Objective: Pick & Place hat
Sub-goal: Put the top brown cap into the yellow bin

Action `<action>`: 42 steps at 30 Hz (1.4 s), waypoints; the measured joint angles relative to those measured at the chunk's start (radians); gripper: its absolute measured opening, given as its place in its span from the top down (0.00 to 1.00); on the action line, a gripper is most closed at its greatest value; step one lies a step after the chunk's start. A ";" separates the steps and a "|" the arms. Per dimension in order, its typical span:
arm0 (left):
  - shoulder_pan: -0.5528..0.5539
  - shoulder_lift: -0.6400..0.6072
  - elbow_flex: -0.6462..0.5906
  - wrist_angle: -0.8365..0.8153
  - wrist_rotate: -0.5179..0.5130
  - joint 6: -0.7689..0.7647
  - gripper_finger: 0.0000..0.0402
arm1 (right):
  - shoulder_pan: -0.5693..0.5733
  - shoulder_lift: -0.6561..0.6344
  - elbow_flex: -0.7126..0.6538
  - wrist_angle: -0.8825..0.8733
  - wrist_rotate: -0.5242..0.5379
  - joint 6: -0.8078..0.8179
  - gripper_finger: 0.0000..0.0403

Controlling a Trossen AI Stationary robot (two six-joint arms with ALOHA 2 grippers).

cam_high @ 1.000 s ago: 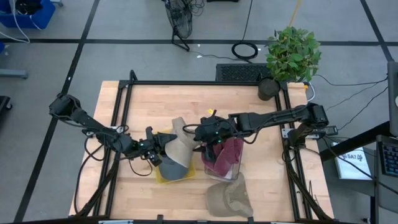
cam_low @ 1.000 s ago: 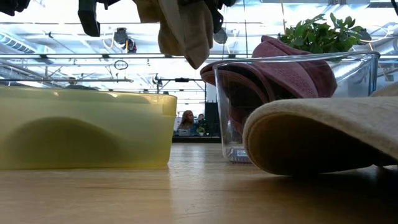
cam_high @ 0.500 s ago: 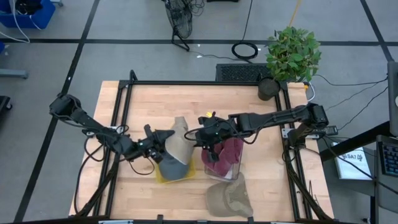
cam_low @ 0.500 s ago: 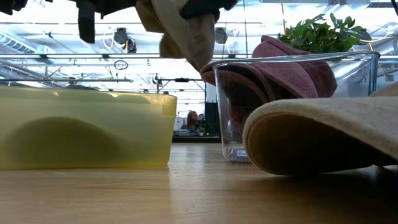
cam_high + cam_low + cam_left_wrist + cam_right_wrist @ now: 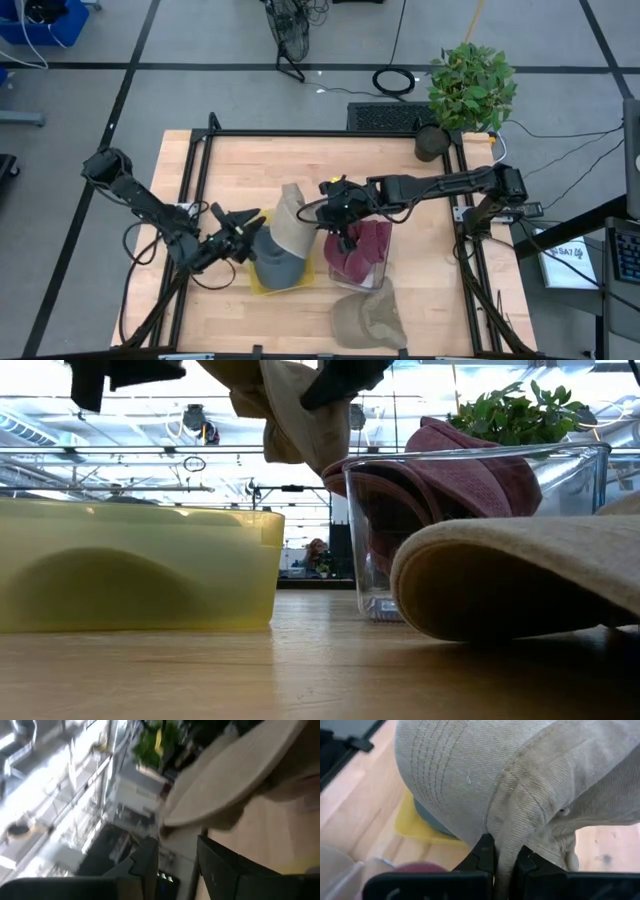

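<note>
Beige cap (image 5: 290, 222) w/ stitched rows, grey-blue cap (image 5: 276, 268) in yellow tub (image 5: 140, 565), maroon cap (image 5: 368, 246) in clear bin (image 5: 560, 485), khaki cap (image 5: 366, 320).

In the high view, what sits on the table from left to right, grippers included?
Left gripper → yellow bin → beige hat → right gripper → clear bin holding the maroon hat → plant.

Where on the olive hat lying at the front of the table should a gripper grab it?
Take the olive hat by its brim edge, coming down from above. It lies flat and alone on the table, and its soft crown gives the fingers little to close on, while the brim looks like the thinnest, firmest fold to pinch.
</note>
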 joint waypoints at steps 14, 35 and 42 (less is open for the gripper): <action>-0.075 -0.237 0.136 -0.064 0.017 0.048 0.79 | -0.029 0.000 0.066 -0.101 -0.001 -0.118 0.98; 0.036 -0.948 0.157 -1.348 0.606 -0.985 0.96 | -0.001 0.021 0.066 -0.025 -0.009 -0.265 0.98; 0.039 -1.035 -0.007 -1.251 0.603 -1.076 0.99 | -0.014 0.160 0.145 -0.030 -0.083 -0.336 0.97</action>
